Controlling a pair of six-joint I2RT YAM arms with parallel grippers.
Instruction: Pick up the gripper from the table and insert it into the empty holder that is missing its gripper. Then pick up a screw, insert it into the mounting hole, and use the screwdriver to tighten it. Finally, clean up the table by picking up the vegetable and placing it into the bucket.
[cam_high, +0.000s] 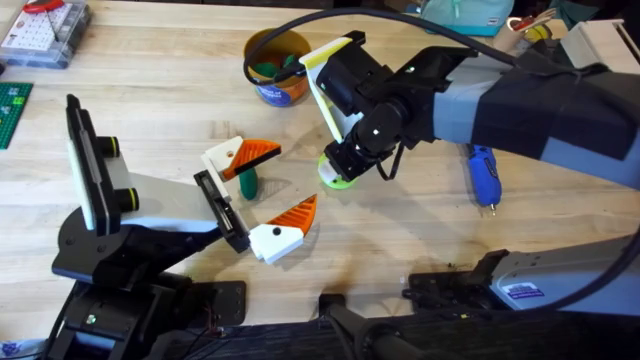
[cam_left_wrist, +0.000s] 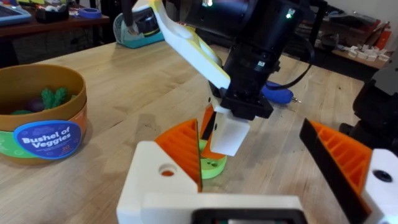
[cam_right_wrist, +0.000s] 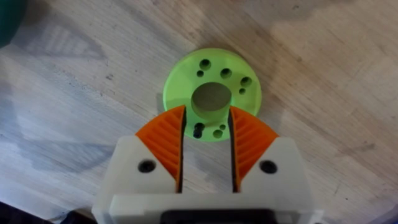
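Near the middle of the tabletop (cam_high: 180, 90), the right claw (cam_right_wrist: 206, 144) points straight down over a lime-green disc (cam_right_wrist: 213, 93) with a large centre hole and several small holes. Its orange ribbed pads (cam_right_wrist: 166, 142) stand narrowly apart, parallel, straddling the near rim of the disc; whether they actually press on it cannot be told. Overhead, the disc (cam_high: 337, 175) lies flat on the wood just under that claw (cam_high: 345, 160).

Left claw (cam_high: 258, 195): spread wide, white fingers with orange pads, holding nothing. One finger lies near a small green upright piece (cam_high: 247, 180), the other lower down; touching or not, cannot tell. From the left wrist camera the right claw (cam_left_wrist: 225, 134) hangs just beyond the left pads (cam_left_wrist: 180, 146), with the green disc (cam_left_wrist: 210, 167) at its tip.

Screwdriver (cam_high: 484, 174): blue handle, lying flat on the tabletop beside the right arm, metal tip toward the robot's side, well apart from both claws.

Bucket (cam_high: 276, 68): upright on the far side of the disc, yellow-orange with a blue band, green items inside. Its label reads "Bushel of Veggies" (cam_left_wrist: 51, 138).

A clear parts box (cam_high: 42, 30) sits at the far left corner.
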